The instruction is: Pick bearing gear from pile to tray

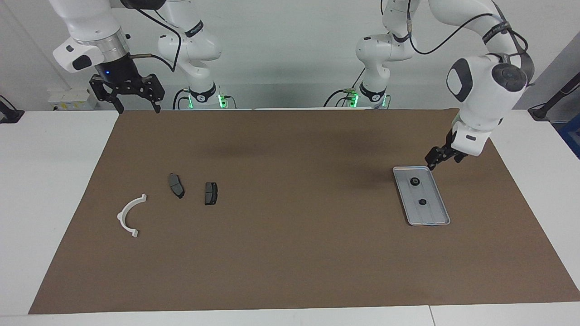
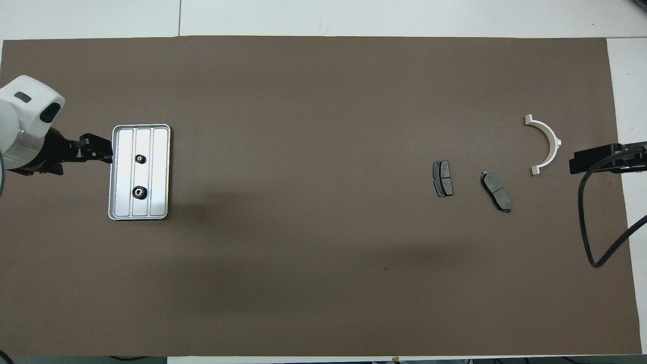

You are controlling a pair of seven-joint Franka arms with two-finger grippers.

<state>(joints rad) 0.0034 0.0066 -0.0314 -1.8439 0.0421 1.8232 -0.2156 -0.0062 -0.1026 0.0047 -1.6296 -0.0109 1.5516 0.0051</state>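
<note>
The silver tray (image 1: 432, 215) (image 2: 159, 202) lies on the brown mat at the left arm's end of the table. Two small black bearing gears rest in it, one (image 1: 413, 181) (image 2: 138, 192) nearer the robots than the other (image 1: 422, 202) (image 2: 141, 158). My left gripper (image 1: 434, 160) (image 2: 103, 151) hangs open and empty in the air, over the mat just off the tray's rim. At the right arm's end, the pile holds a white half-ring bracket (image 1: 129, 215) (image 2: 548, 144) and two dark brake pads (image 1: 176, 185) (image 1: 210, 193). My right gripper (image 1: 139, 109) waits open, raised above the mat's edge.
The brown mat (image 1: 290, 253) covers most of the white table. The right arm's black cable (image 2: 589, 222) loops over the mat's edge near the bracket. The brake pads (image 2: 443, 178) (image 2: 496, 191) lie side by side, a little apart.
</note>
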